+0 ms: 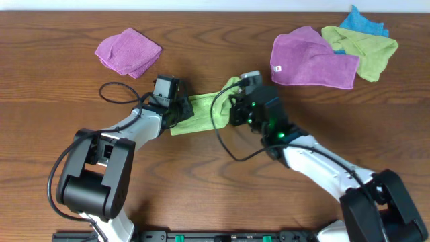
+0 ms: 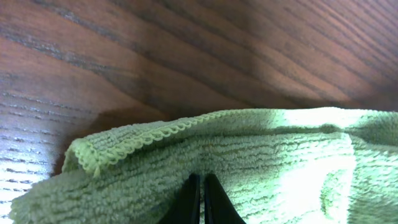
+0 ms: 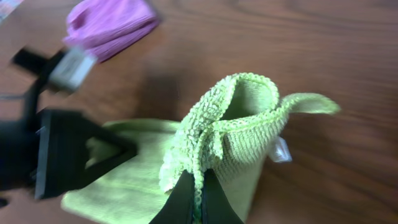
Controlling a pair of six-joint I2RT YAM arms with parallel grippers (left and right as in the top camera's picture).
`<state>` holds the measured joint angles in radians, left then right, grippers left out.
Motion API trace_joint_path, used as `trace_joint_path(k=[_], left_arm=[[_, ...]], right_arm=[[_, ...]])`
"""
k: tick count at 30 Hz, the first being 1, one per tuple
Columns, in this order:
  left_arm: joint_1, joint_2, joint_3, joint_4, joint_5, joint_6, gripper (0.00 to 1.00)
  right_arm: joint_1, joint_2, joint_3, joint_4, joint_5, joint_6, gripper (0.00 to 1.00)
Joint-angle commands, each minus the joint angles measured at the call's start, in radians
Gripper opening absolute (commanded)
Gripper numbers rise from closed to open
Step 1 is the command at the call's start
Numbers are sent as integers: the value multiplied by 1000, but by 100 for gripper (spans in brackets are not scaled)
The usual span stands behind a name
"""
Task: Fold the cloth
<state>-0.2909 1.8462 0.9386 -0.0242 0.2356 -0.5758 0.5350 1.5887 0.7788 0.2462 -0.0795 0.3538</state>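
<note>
The cloth [image 1: 199,107] lies on the table [image 1: 215,40] between the two tools. The right tool [image 3: 196,182] pinches a lifted fold; the left tool [image 2: 202,185], jaws nearly together, seems to grip the cloth in from the edge at its tips.

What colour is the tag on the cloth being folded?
White tag; right wrist view shows it best.

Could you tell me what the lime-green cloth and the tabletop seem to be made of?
The lime-green looped-pile cloth looks like soft microfibre terry: fuzzy ribbed rows, stitched edge. The dark brown table looks like wood or wood-grain laminate, slightly glossy.
</note>
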Motion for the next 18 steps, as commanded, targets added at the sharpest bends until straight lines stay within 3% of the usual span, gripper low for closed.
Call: trace_joint_path(k=[1, 18], left_arm=[[13, 14, 37, -2, 3, 16, 6], [106, -162, 44, -100, 16, 120, 6]], right_arm=[[63, -5, 5, -2, -7, -19, 1], [163, 36, 35, 34, -7, -19, 1]])
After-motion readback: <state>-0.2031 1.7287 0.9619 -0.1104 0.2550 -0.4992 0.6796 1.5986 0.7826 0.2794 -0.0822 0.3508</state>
